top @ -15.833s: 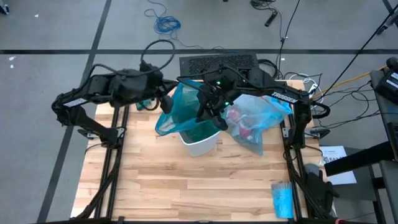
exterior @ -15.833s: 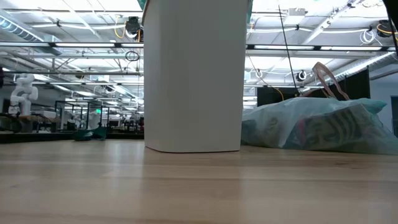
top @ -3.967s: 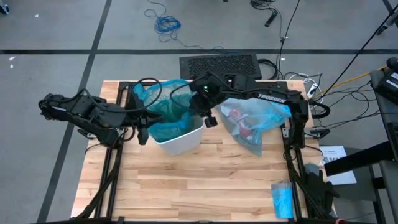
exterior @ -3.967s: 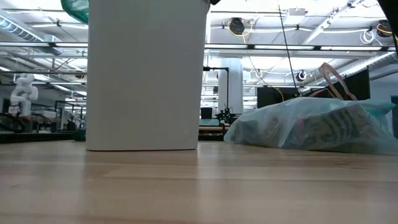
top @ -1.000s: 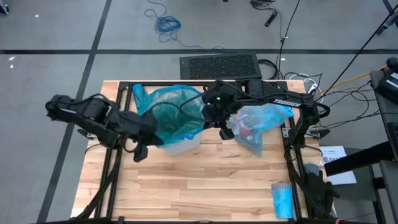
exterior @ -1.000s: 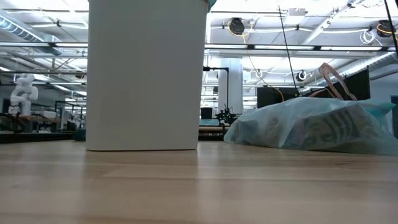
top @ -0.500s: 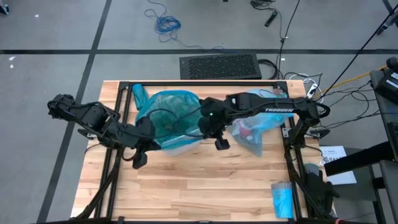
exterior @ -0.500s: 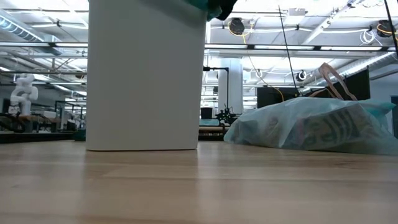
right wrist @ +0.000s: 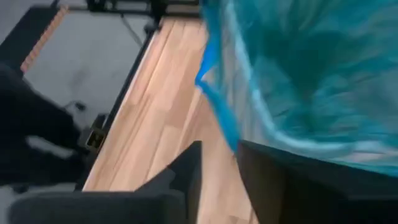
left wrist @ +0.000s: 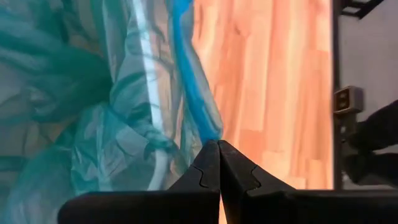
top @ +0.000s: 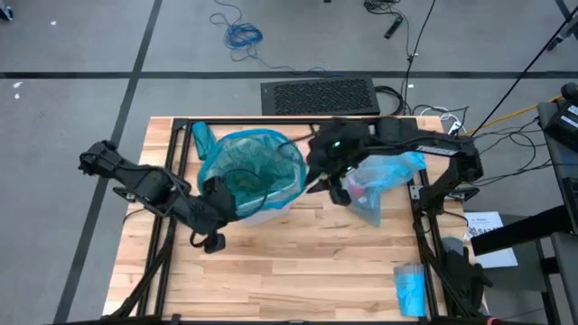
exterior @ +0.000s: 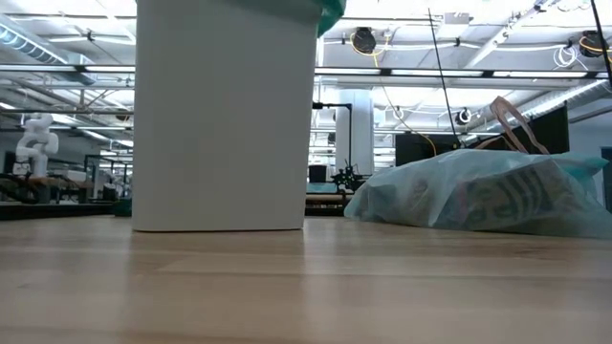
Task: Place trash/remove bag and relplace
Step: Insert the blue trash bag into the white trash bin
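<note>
Two bags show: a pale sky-blue see-through bag [top: 375,181] lying on its side beside the white bin [exterior: 225,115], and a darker teal bag [top: 253,171] lining that bin, mouth upward. The left gripper [left wrist: 218,144] is clenched on the teal bag's rim. The right gripper [right wrist: 217,165] looks parted around the rim, though its view is blurred.

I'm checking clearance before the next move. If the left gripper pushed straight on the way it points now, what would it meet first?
Probably the teal-green bag: the left gripper is shut on that bag's blue hem, with more of the film directly ahead. The white bin likely sits behind it, though depth is unclear.
</note>
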Motion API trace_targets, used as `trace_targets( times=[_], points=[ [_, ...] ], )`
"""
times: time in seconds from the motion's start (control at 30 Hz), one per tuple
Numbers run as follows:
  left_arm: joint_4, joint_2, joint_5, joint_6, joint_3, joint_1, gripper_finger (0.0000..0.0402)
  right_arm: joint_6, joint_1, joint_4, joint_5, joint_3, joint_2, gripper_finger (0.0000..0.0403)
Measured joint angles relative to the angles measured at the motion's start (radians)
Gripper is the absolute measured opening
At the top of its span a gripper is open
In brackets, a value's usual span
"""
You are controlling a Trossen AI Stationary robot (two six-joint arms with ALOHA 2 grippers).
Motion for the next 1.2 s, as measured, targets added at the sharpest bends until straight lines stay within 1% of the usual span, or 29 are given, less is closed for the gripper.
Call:
trace_targets(
  times=[0.1, 0.2, 0.23, 0.33, 0.4, 0.47, 0.53, 0.73, 1.0, 1.2],
  points=[
    [-0.016, 0.023, -0.039, -0.014, 0.0, -0.005, 0.0, 0.018, -0.043, 0.063, 0.055, 0.0, -0.031, 0.0133],
    [-0.019, 0.034, -0.091, -0.033, 0.0, -0.014, 0.0, 0.049, -0.124, 0.149, 0.062, 0.0, -0.035, 0.0148],
    [-0.019, 0.036, -0.113, -0.034, 0.0, -0.018, 0.0, 0.06, -0.157, 0.176, 0.05, 0.0, -0.029, 0.0149],
    [-0.026, 0.042, -0.172, -0.047, -0.001, -0.034, 0.0, 0.113, -0.276, 0.24, -0.071, 0.0, 0.006, 0.015],
    [-0.025, 0.042, -0.199, -0.07, -0.011, -0.044, 0.0, 0.164, -0.347, 0.275, -0.187, 0.0, 0.04, 0.015],
    [-0.03, 0.042, -0.209, -0.098, -0.022, -0.049, 0.0, 0.209, -0.405, 0.307, -0.305, 0.0, 0.073, 0.0149],
    [-0.028, 0.042, -0.21, -0.13, -0.033, -0.058, 0.0, 0.242, -0.443, 0.338, -0.396, 0.0, 0.1, 0.0149],
    [-0.026, 0.042, -0.222, -0.179, -0.047, -0.07, 0.0, 0.252, -0.471, 0.344, -0.519, 0.0, 0.152, 0.0149],
    [-0.029, 0.042, -0.25, -0.19, -0.047, -0.069, 0.0, 0.271, -0.468, 0.398, -0.56, 0.0, 0.201, 0.0148],
    [-0.026, 0.041, -0.251, -0.191, -0.047, -0.068, 0.0, 0.293, -0.455, 0.44, -0.558, 0.0, 0.223, 0.0148]
  ],
)
